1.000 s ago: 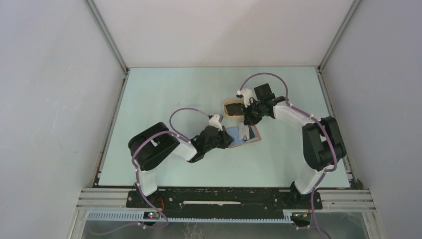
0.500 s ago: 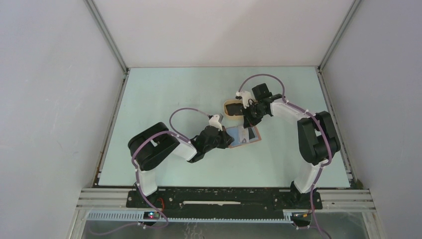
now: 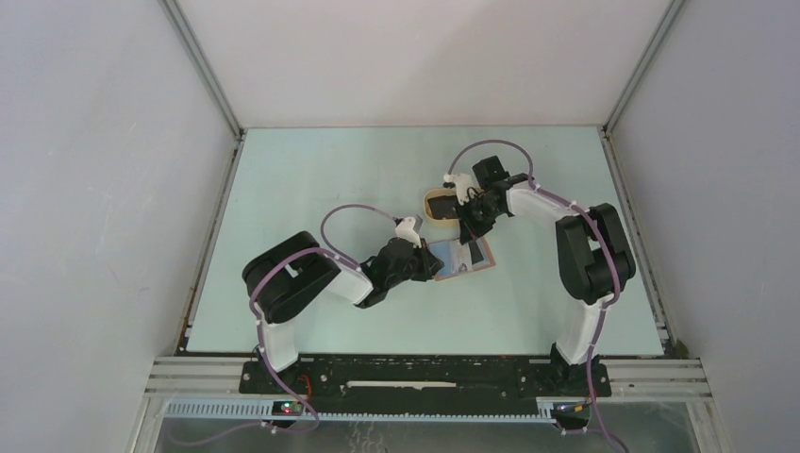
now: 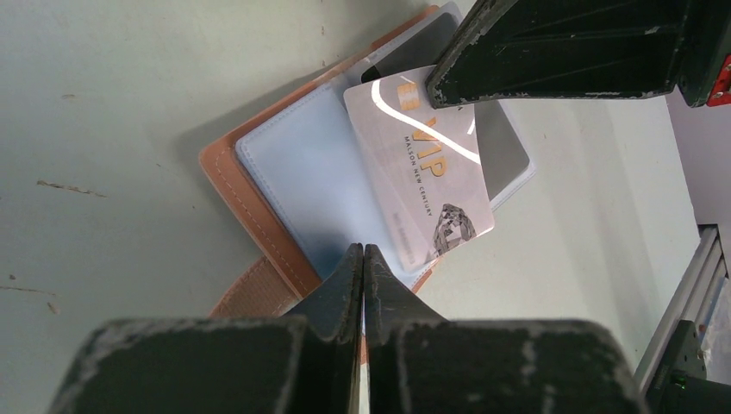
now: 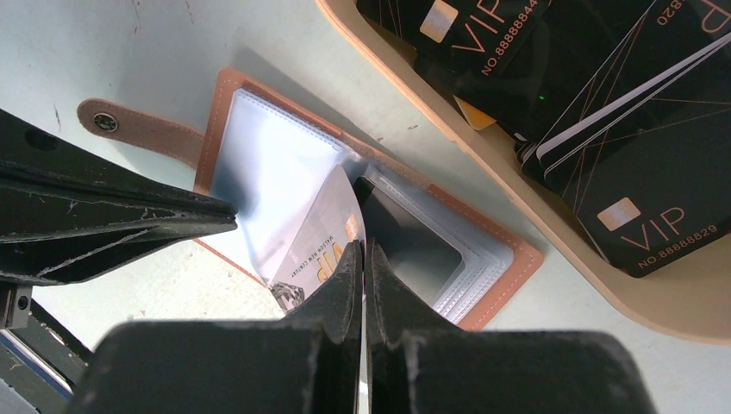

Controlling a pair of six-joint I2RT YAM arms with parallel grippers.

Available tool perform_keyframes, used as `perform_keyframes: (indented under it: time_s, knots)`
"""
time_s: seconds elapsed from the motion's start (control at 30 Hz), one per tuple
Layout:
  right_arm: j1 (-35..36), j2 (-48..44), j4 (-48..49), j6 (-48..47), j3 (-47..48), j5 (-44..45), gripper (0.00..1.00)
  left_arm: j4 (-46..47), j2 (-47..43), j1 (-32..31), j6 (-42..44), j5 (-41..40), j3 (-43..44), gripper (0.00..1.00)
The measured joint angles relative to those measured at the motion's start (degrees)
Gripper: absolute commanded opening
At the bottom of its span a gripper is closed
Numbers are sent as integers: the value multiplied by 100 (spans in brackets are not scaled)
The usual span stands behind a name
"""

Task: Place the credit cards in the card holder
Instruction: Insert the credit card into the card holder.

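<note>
Table: pale green; walled in by white panels; both arms are reached out over its middle.
Right arm: bent at the elbow; stretched leftward, its wrist hung between tray and holder.
Left arm: folded low; stretched rightward to the holder's left side.
Tray: beige, shallow, rounded; set on the table just beyond the holder, apart from it by a thin strip of table.
Holder: reddish-brown; laid open and flat on the table near the middle, just in front of the tray; pale bluish clear pockets are fanned inside it.
Strap: brown tab with a snap; stuck out flat from the holder's edge on the left arm's side.
Black cards: several, marked VIP; piled overlapping in the tray.
Grey card: pale, with gold VIP lettering; laid aslant over the open holder between two pocket leaves, one end lifted toward the right fingers.
Orange card: only a small corner is seen, under the black cards at the tray's rim.
Left fingers: clenched; tips set down on the bluish pocket near the strap edge; whether a leaf is nipped cannot be told.
Right fingers: clenched; the grey card's lettered corner is grasped at the tips, above the holder's fold.
</note>
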Motion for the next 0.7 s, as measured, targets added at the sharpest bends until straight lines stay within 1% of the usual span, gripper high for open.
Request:
perform_keyframes:
  time_s: [0.5, 0.7]
  knots:
    - [131, 308, -168, 57, 317, 44, 0, 13, 0, 28, 0, 44, -2, 5]
    - [184, 396, -216, 138, 420, 42, 6, 20, 0, 35, 0, 46, -2, 6]
